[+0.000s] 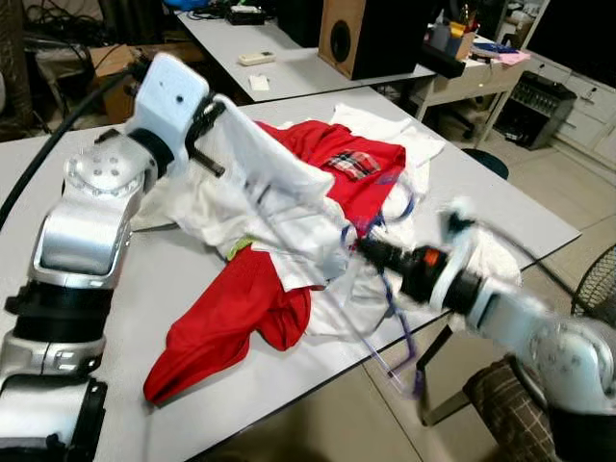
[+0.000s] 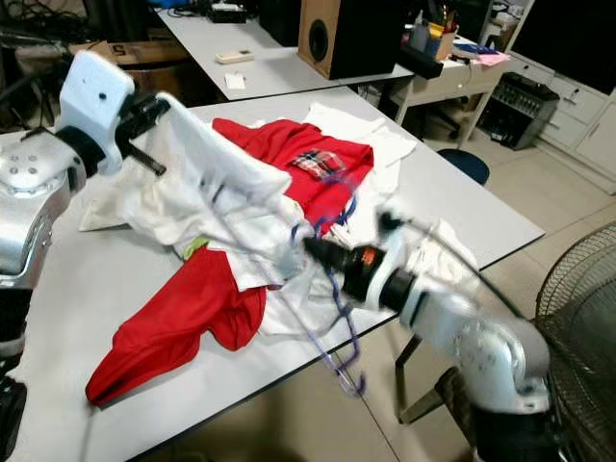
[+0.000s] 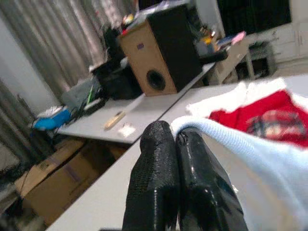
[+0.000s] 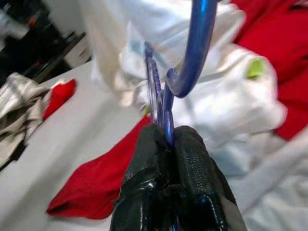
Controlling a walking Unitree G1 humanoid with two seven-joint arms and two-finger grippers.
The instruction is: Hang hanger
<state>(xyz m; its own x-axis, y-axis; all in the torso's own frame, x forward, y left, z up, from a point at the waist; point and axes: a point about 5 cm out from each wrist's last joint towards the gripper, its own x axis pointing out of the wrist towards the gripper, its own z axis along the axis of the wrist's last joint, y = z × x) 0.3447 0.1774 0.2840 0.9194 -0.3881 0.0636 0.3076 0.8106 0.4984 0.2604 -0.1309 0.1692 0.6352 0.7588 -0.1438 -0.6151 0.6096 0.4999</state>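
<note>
A pile of clothes lies on the grey table: a red garment, a red shirt with a plaid patch and white pieces. My left gripper is raised over the pile's left side, shut on a white garment whose edge hangs from it; in the left wrist view the cloth drapes over the closed fingertips. My right gripper reaches in from the table's front right, shut on a blue hanger. One shoulder end of the hanger points toward the lifted white cloth; its lower bar hangs past the table's edge.
A second table stands behind with a wooden speaker and small items. A cluttered desk and a blue stool are at the right. A floor fan stands near my right arm.
</note>
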